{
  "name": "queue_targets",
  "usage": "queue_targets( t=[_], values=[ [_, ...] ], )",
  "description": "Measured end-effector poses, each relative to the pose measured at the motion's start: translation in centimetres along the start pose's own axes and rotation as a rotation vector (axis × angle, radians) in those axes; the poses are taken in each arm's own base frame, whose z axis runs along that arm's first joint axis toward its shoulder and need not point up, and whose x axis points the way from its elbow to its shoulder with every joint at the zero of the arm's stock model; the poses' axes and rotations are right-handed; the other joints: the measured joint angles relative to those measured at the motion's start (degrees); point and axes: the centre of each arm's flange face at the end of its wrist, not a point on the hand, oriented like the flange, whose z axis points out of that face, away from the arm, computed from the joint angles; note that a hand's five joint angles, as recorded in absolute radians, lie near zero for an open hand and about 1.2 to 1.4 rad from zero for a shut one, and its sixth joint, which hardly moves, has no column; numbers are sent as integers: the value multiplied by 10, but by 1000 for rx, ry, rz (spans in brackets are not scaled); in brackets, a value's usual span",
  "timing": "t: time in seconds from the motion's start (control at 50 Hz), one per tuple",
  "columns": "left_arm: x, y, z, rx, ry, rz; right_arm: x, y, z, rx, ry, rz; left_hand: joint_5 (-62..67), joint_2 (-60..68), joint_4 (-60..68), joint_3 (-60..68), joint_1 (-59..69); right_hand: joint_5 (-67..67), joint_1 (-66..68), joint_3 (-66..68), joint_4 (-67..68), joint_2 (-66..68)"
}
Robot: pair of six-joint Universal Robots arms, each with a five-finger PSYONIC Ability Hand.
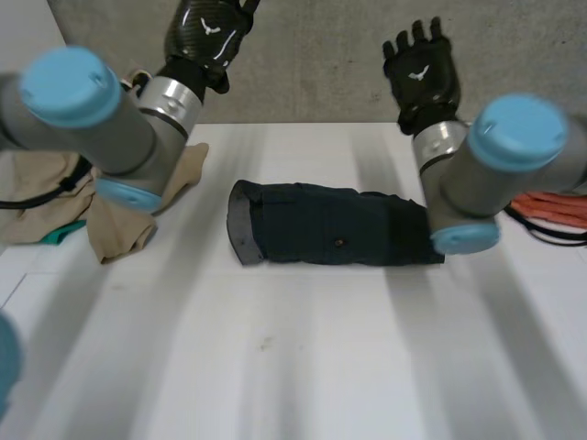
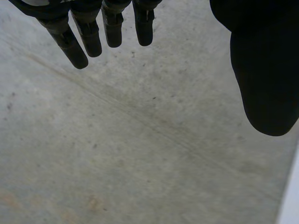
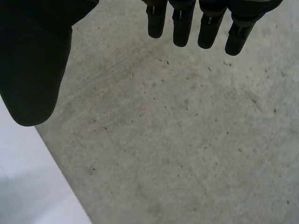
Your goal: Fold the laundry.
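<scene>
I find no brand name or readable writing. The only markings are white curved stripes and a small white bird-like mark (image 1: 210, 28) on the back of my left hand (image 1: 206, 37), and another like it on the back of my right hand (image 1: 420, 73).

Both of my hands are raised off the surface (image 1: 303, 367) and held up in front of the grey concrete wall (image 1: 321, 55) behind it, well apart from each other. My left hand is released: in the left wrist view its fingers (image 2: 112, 28) reach out straight, the thumb (image 2: 266, 70) stands apart from them, and nothing is held between. My right hand is released too: in the right wrist view its fingers (image 3: 182, 23) are straight and side by side, the thumb (image 3: 32, 70) is off to one side, and it holds nothing. My right arm's elbow bends low over the surface.

The dark garment (image 1: 335, 225) lies in the middle of the surface as a long folded strip. A grey lining shows at the end nearer my left arm, and there is a small button (image 1: 339, 242) on its front. Its other end runs under my right elbow. Neither hand touches it.

A crumpled beige cloth (image 1: 119, 229) sits beneath my left arm at the side of the surface, with a bit of teal cloth (image 1: 60, 235) just beside it.
</scene>
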Motion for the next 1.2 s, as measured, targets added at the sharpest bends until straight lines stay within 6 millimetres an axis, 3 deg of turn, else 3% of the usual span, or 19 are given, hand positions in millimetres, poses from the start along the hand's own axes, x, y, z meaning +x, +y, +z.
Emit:
queue_targets(
  t=[0.1, 0.16, 0.24, 0.34, 0.4, 0.44, 0.54, 0.6, 0.64, 0.68, 0.8, 0.88, 0.9, 0.96, 1.04, 1.1, 1.14, 1.16, 1.2],
  values=[
    [-12, -31, -35, -172, 118, -161, 40, -11, -16, -159, -73, 63, 18, 37, 38, 39, 28, 0, 0, 0, 0, 0],
    [-10, -35, -51, -264, 176, -234, 51, -8, -28, -257, -118, 88, 67, 95, 97, 96, 87, 0, 0, 0, 0, 0],
    [3, -30, -72, -396, 270, -317, 53, 10, -48, -423, -206, 123, 174, 203, 206, 203, 202, 0, 0, 0, 0, 0],
    [31, -8, -85, -497, 371, -345, 39, 36, -73, -579, -327, 163, 234, 266, 269, 267, 256, 0, 0, 0, 0, 0],
    [47, 8, -87, -515, 402, -332, 27, 50, -84, -624, -381, 186, 199, 229, 232, 229, 212, 0, 0, 0, 0, 0],
    [70, 28, -86, -519, 423, -303, 12, 65, -94, -646, -415, 213, 97, 134, 131, 134, 104, 0, 0, 0, 0, 0],
    [101, 51, -85, -508, 436, -254, -1, 78, -103, -642, -409, 236, 68, 103, 101, 102, 90, 0, 0, 0, 0, 0],
    [115, 61, -82, -491, 422, -212, -1, 80, -106, -623, -383, 239, 219, 259, 250, 248, 257, 0, 0, 0, 0, 0],
    [117, 64, -79, -480, 402, -193, 0, 79, -107, -609, -368, 237, 263, 294, 296, 294, 294, 0, 0, 0, 0, 0],
    [116, 69, -71, -461, 349, -160, 5, 77, -107, -583, -342, 231, 497, 542, 543, 537, 525, 0, 0, 0, 0, 0],
    [98, 70, -48, -398, 197, -78, 18, 69, -106, -532, -296, 212, 529, 586, 587, 579, 533, 0, 0, 0, 0, 0],
    [63, 43, -23, -274, 59, -34, 28, 64, -105, -505, -269, 199, 529, 586, 588, 580, 533, 0, 0, 0, 0, 0],
    [63, 43, -23, -274, 59, -34, 28, 64, -105, -505, -269, 199, 529, 586, 588, 580, 533, 0, 0, 0, 0, 0],
    [18, -9, 2, -83, -87, -34, 36, 60, -102, -485, -243, 193, 540, 587, 588, 581, 536, 0, 0, 0, 0, 0],
    [-13, -72, 14, 122, -157, -93, 44, 58, -98, -466, -218, 194, 540, 587, 588, 581, 537, 0, 0, 0, 0, 0],
    [-14, -108, 13, 229, -118, -152, 50, 56, -94, -453, -196, 201, 542, 587, 588, 581, 538, 0, 0, 0, 0, 0],
    [0, -123, 8, 264, -44, -195, 54, 56, -91, -444, -177, 206, 544, 587, 588, 581, 538, 0, 0, 0, 0, 0],
    [16, -130, 2, 265, 35, -227, 57, 55, -89, -439, -161, 210, 544, 587, 588, 582, 538, 0, 0, 0, 0, 0],
    [36, -131, -5, 248, 120, -255, 60, 55, -87, -436, -149, 212, 544, 587, 588, 582, 538, 0, 0, 0, 0, 0]
  ],
)
